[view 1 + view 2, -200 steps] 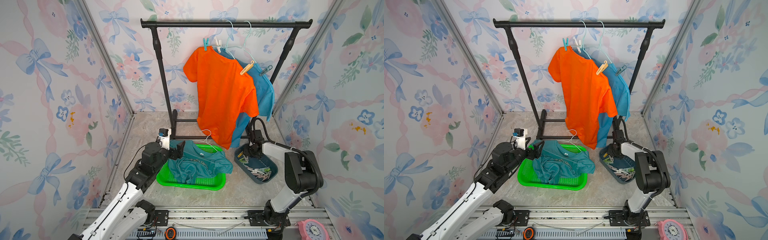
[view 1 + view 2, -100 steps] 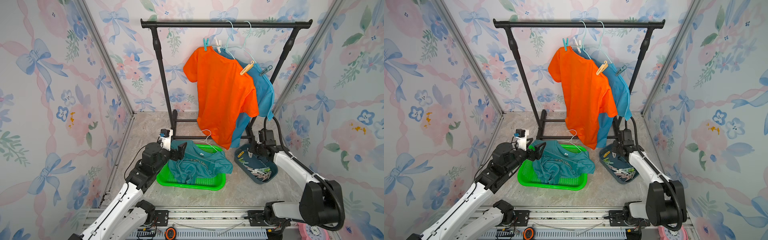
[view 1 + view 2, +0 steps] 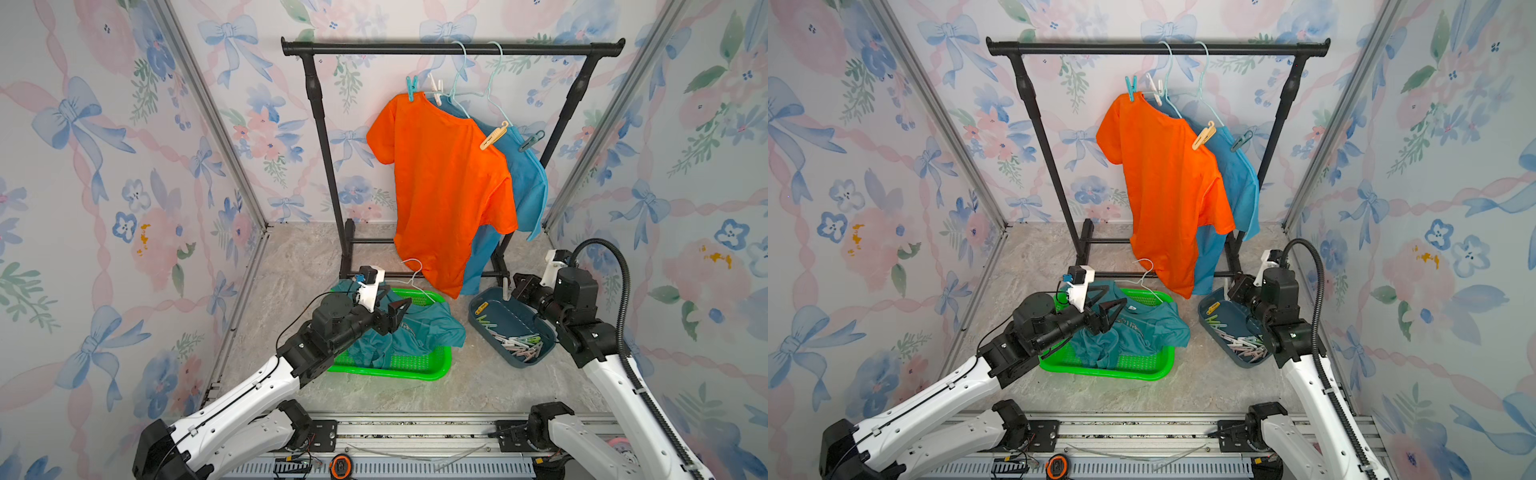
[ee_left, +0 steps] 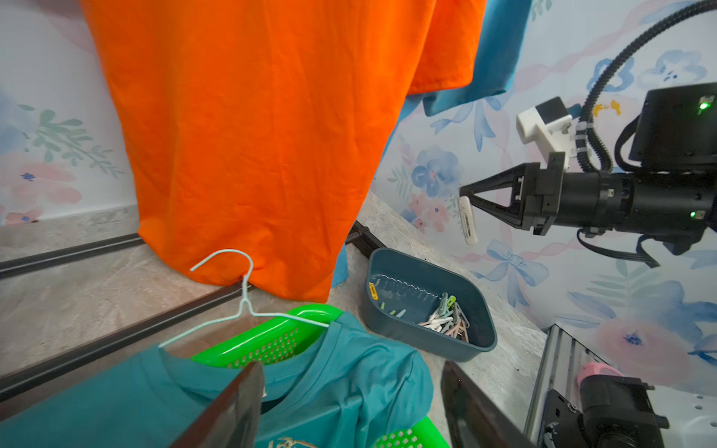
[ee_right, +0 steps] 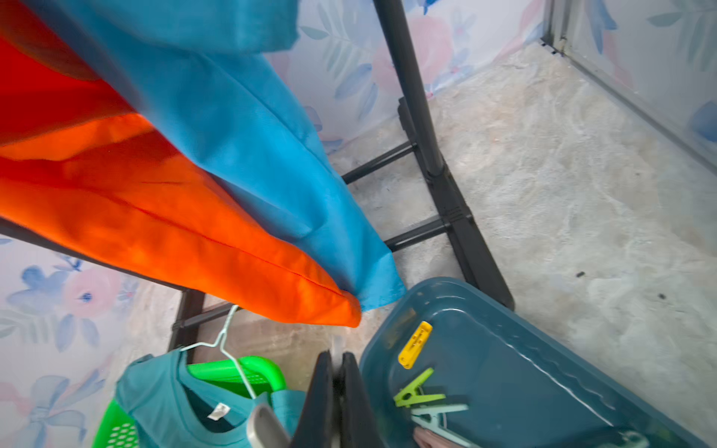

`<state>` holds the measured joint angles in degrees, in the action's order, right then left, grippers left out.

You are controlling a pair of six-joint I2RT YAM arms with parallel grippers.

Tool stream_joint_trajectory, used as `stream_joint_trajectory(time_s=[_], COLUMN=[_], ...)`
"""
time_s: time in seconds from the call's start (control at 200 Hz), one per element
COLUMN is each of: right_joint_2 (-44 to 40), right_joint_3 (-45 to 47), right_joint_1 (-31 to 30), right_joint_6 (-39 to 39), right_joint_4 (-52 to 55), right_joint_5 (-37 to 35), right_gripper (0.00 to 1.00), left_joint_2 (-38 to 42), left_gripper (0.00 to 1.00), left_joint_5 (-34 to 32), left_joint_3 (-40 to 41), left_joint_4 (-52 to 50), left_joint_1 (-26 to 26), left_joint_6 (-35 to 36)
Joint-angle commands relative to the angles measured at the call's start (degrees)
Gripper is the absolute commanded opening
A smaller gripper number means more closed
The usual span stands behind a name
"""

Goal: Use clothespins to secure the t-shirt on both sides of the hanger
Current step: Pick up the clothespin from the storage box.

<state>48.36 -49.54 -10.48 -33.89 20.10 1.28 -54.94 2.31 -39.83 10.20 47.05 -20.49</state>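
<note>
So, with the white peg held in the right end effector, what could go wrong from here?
1. The right end effector pinches the white plastic clothespin only by one end, so it may twist or drop.
2. The teal t-shirt lies crumpled in the green plastic basket with its pale wire hanger partly bare; the open left end effector might lift cloth off the hanger.

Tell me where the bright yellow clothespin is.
In both top views the yellow clothespin lies flat in the dark blue bin, at its end nearest the rack, on the robot's right, apart from the peg pile.
</note>
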Motion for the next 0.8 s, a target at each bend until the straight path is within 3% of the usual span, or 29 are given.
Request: stream_joint_trajectory(time_s=[0.0,0.09,0.37,0.795], right_joint_2=[-1.72,-2.31,-0.05,0.34], right_joint_3=[-0.87,-0.87,-2.45,-4.7], right_joint_1=[-3.19,-5.33,-9.46,-12.29], right_joint_6=[-5.93,-8.43,-12.6,-13.32], right_joint_4=[-3.9,-7.22,-14.17,-15.44], right_joint_5=[0.56,0.01,0.35,0.48], right_gripper=[0.01,0.01,0.01,0.0], left_joint_2=[-4.64,-9.72,-24.82,-35.73], left_gripper=[0.75,0.75,0.68,0.51], left_joint_5=[-7.25,-9.64,-2.41,0.49], left_joint_3=[-0.47,-1.97,-15.24,-26.52], left_joint_4=[8.58,13.63,17.06,17.43], left_joint_1=[5.22,8.72,10.89,11.18], left_joint_6=[-0.83,-0.71,-1.74,-1.41])
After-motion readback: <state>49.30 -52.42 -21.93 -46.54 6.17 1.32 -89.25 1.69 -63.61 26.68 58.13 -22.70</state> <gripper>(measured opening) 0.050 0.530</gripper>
